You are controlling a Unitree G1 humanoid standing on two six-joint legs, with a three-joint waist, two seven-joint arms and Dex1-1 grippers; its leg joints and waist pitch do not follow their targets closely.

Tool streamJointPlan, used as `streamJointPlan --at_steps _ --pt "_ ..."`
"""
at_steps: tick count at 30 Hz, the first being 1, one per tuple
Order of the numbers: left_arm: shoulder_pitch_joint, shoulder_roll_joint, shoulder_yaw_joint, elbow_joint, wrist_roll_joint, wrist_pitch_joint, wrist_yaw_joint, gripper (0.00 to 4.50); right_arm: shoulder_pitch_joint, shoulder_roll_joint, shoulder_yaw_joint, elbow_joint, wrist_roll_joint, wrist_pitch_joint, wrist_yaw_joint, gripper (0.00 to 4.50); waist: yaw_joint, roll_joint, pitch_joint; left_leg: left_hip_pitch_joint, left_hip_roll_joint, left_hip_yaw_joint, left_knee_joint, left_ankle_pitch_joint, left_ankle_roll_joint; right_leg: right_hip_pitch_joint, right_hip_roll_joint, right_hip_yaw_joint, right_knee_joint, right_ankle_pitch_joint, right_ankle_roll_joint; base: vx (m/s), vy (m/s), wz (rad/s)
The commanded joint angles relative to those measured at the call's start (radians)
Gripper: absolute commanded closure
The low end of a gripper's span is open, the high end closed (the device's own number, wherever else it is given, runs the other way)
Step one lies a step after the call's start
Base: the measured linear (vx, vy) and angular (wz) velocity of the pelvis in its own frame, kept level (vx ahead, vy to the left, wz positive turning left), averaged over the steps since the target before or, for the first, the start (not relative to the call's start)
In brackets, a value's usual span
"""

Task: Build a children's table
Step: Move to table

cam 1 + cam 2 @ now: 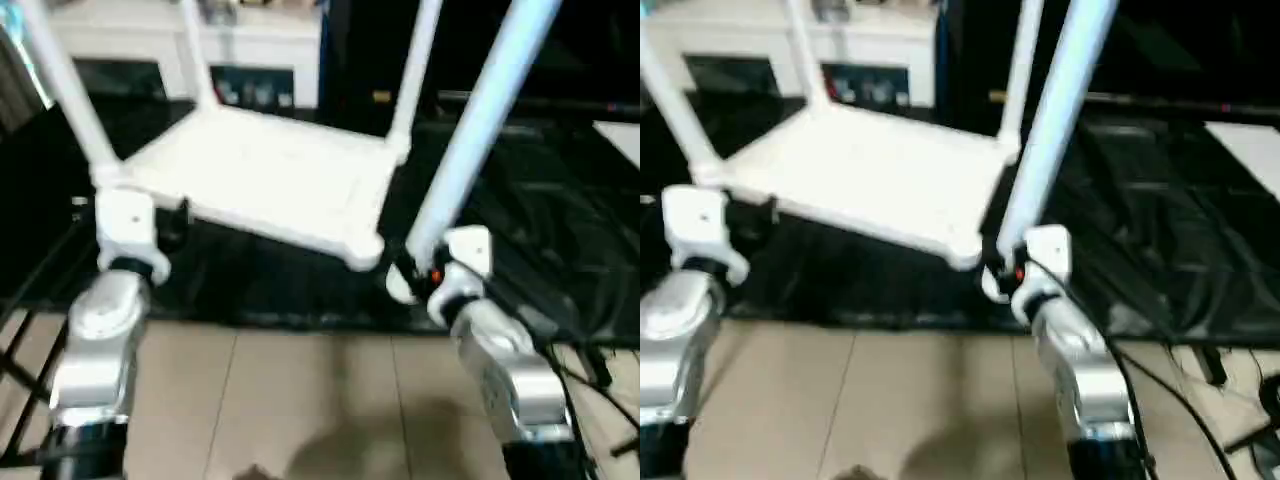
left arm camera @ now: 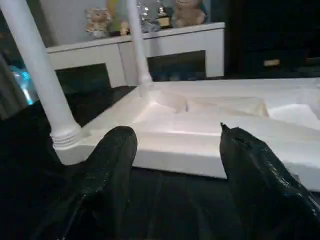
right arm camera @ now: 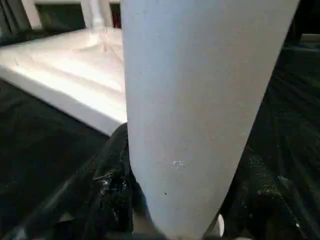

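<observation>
The white tabletop (image 1: 270, 180) lies upside down on a black sheet. Three white legs stand up from its corners: near-left (image 1: 70, 90), far-left (image 1: 200, 60) and far-right (image 1: 415, 70). My right gripper (image 1: 415, 275) is shut on the lower end of a fourth leg (image 1: 480, 120), which leans up and to the right just beside the near-right corner socket (image 1: 365, 250). In the right wrist view this leg (image 3: 200, 100) sits between the black fingers (image 3: 112, 170). My left gripper (image 2: 175, 165) is open, level with the tabletop's near-left edge (image 2: 165, 155) and close to the near-left leg (image 2: 45, 90).
A white cabinet with glass doors (image 1: 250, 50) stands behind, with toys (image 2: 100, 22) on top. The black sheet (image 1: 540, 200) spreads to the right, with cables (image 1: 590, 370) at its edge. Tan floor tiles (image 1: 300, 410) lie in front. Black bars (image 1: 20, 350) cross the near left.
</observation>
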Motion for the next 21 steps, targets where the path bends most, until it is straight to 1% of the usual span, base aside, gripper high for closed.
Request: streamJointPlan --at_steps 1,2,3,4,5,6,7,8,9,10,11,12,13,14,15,16,17,18,19,20,21 --pt "-0.008 0.011 -0.018 -0.004 0.004 -0.025 -0.024 1.47 -0.005 -0.006 -0.002 0.005 -0.023 -0.020 0.001 2.62 -0.010 0.014 -0.033 0.057 0.130 -0.094 -0.122 -0.502 -0.140 0.019 -0.122 0.065 -0.136 -0.407 -0.144 -0.077 0.094 -0.12" --pt "-0.007 0.008 -0.019 -0.005 -0.002 -0.027 -0.027 1.47 -0.005 -0.007 -0.002 0.006 -0.028 -0.013 0.000 2.62 -0.015 0.022 -0.029 0.072 0.133 -0.100 -0.134 -0.610 -0.172 0.014 -0.103 0.055 -0.137 -0.456 -0.113 -0.077 0.094 -0.12" --pt "-0.006 0.008 -0.024 -0.007 -0.004 -0.021 -0.033 1.47 -0.006 -0.007 -0.004 0.008 -0.024 -0.007 0.004 2.62 -0.037 0.036 -0.006 0.116 0.128 -0.097 -0.190 -0.974 -0.254 0.029 -0.035 -0.013 -0.139 -0.534 -0.053 -0.068 0.089 -0.10" --pt "-0.005 0.010 -0.028 -0.008 -0.007 -0.018 -0.036 1.47 -0.008 -0.007 -0.005 0.010 -0.020 -0.003 0.008 2.62 -0.037 0.046 -0.003 0.094 0.128 -0.078 -0.239 -1.041 -0.269 0.065 -0.003 -0.042 -0.091 -0.453 -0.063 -0.090 0.094 -0.04" --pt "-0.004 0.014 -0.039 -0.009 -0.006 -0.022 -0.045 1.47 -0.010 -0.002 -0.014 0.012 -0.011 0.004 0.001 2.62 -0.025 0.053 -0.007 0.045 0.131 -0.047 -0.301 -1.099 -0.271 0.128 0.020 -0.066 0.033 -0.306 -0.073 -0.090 0.094 -0.04" --pt "-0.006 0.010 -0.040 -0.008 -0.008 -0.017 -0.045 1.47 -0.013 -0.003 -0.018 0.015 -0.009 0.009 -0.006 2.62 0.051 0.052 -0.012 -0.023 0.073 0.055 -0.318 -1.057 -0.247 0.198 0.061 -0.104 0.087 -0.215 -0.043 -0.096 0.057 0.14" --pt "-0.006 0.009 -0.040 -0.008 -0.008 -0.016 -0.045 1.47 -0.013 -0.003 -0.019 0.015 -0.009 0.010 -0.007 2.62 0.013 0.008 -0.043 0.051 0.088 0.093 -0.226 -0.718 -0.230 0.167 -0.033 -0.007 0.022 -0.602 -0.066 0.105 -0.062 0.14" --pt "-0.007 0.008 -0.040 -0.008 -0.008 -0.015 -0.044 1.47 -0.015 -0.005 -0.019 0.016 -0.009 0.008 -0.008 2.62 -0.017 -0.067 -0.055 0.146 0.079 0.012 0.066 -0.434 -0.177 0.079 -0.200 0.060 -0.153 -0.936 -0.082 0.105 -0.062 0.14" --pt "-0.009 0.009 -0.042 -0.005 -0.006 -0.017 -0.047 1.47 -0.016 -0.004 -0.022 0.016 -0.005 0.008 -0.007 2.62 0.033 -0.011 0.004 -0.049 0.011 -0.104 0.157 -0.111 0.019 0.233 -0.214 0.198 -0.241 -1.001 -0.175 0.253 -0.034 0.03" --pt "-0.014 0.009 -0.043 -0.002 -0.005 -0.019 -0.049 1.47 -0.017 -0.006 -0.023 0.015 -0.002 0.009 -0.011 2.62 0.038 -0.010 0.009 -0.045 0.035 -0.118 0.143 -0.125 0.008 0.232 -0.204 0.188 -0.230 -0.904 -0.183 0.161 0.085 0.13" --pt "-0.015 0.009 -0.043 0.000 -0.006 -0.020 -0.050 1.47 -0.017 -0.006 -0.023 0.016 -0.002 0.007 -0.010 2.62 0.042 -0.010 -0.003 -0.028 0.049 -0.117 0.111 -0.150 -0.006 0.237 -0.163 0.161 -0.215 -0.773 -0.204 0.161 0.085 0.13" --pt "-0.019 0.008 -0.044 0.005 -0.006 -0.022 -0.053 1.47 -0.017 -0.007 -0.023 0.020 -0.004 0.000 -0.006 2.62 0.044 0.014 -0.026 0.051 0.069 -0.098 -0.021 -0.158 -0.008 0.212 -0.046 0.081 -0.176 -0.496 -0.230 0.082 0.087 0.38" --pt "-0.020 0.008 -0.044 0.005 -0.006 -0.022 -0.053 1.47 -0.017 -0.007 -0.023 0.021 -0.004 0.000 -0.006 2.62 -0.017 0.055 -0.061 0.254 0.159 -0.223 -0.123 -0.141 0.126 0.051 0.056 -0.005 -0.004 -0.250 -0.149 0.090 0.054 0.32" --pt "-0.022 0.007 -0.044 0.008 -0.007 -0.023 -0.055 1.47 -0.018 -0.007 -0.024 0.022 -0.006 -0.009 -0.004 2.62 -0.059 0.051 -0.081 0.305 0.212 -0.269 -0.126 -0.098 0.230 -0.009 0.045 -0.004 0.064 -0.229 -0.053 0.090 0.054 0.32" --pt "-0.024 0.007 -0.045 0.010 -0.008 -0.022 -0.057 1.47 -0.019 -0.007 -0.025 0.023 -0.008 -0.012 -0.004 2.62 -0.056 0.058 -0.078 0.258 0.173 -0.247 -0.107 0.086 0.320 -0.061 0.017 -0.006 0.105 -0.125 0.074 0.116 0.057 -0.03" --pt "-0.025 0.006 -0.046 0.011 -0.009 -0.022 -0.058 1.47 -0.019 -0.007 -0.025 0.024 -0.009 -0.013 -0.004 2.62 -0.059 0.049 -0.071 0.245 0.173 -0.234 -0.122 0.089 0.332 -0.072 0.010 -0.003 0.110 -0.085 0.087 0.138 0.064 -0.06" --pt "-0.028 0.007 -0.048 0.014 -0.011 -0.023 -0.060 1.47 -0.021 -0.006 -0.027 0.025 -0.010 -0.016 -0.004 2.62 -0.058 0.047 -0.068 0.236 0.159 -0.213 -0.130 0.084 0.328 -0.081 0.011 -0.008 0.112 -0.046 0.089 0.138 0.064 -0.06" --pt "-0.029 0.007 -0.051 0.015 -0.013 -0.023 -0.061 1.47 -0.022 -0.005 -0.030 0.025 -0.012 -0.018 -0.006 2.62 -0.070 0.021 -0.053 0.212 0.145 -0.166 -0.160 0.039 0.313 -0.092 0.004 0.001 0.088 0.072 0.052 0.136 0.046 0.01" --pt "-0.029 0.008 -0.052 0.016 -0.014 -0.022 -0.061 1.47 -0.022 -0.005 -0.031 0.024 -0.013 -0.019 -0.007 2.62 -0.068 0.005 -0.036 0.192 0.090 -0.114 -0.179 -0.052 0.280 -0.069 0.001 0.002 0.007 0.181 -0.022 0.161 0.017 -0.03" --pt "-0.030 0.008 -0.054 0.018 -0.014 -0.022 -0.064 1.47 -0.023 -0.007 -0.031 0.024 -0.015 -0.020 -0.009 2.62 -0.072 -0.019 -0.036 0.194 0.075 -0.098 -0.183 -0.122 0.260 -0.041 -0.014 0.022 -0.045 0.180 -0.048 0.161 0.017 -0.03" --pt "-0.031 0.007 -0.056 0.020 -0.015 -0.021 -0.065 1.47 -0.022 -0.009 -0.031 0.023 -0.016 -0.020 -0.010 2.62 -0.054 -0.072 -0.040 0.137 -0.012 -0.047 -0.102 -0.262 0.173 0.074 -0.060 0.123 -0.156 -0.167 -0.057 0.189 -0.058 0.07"
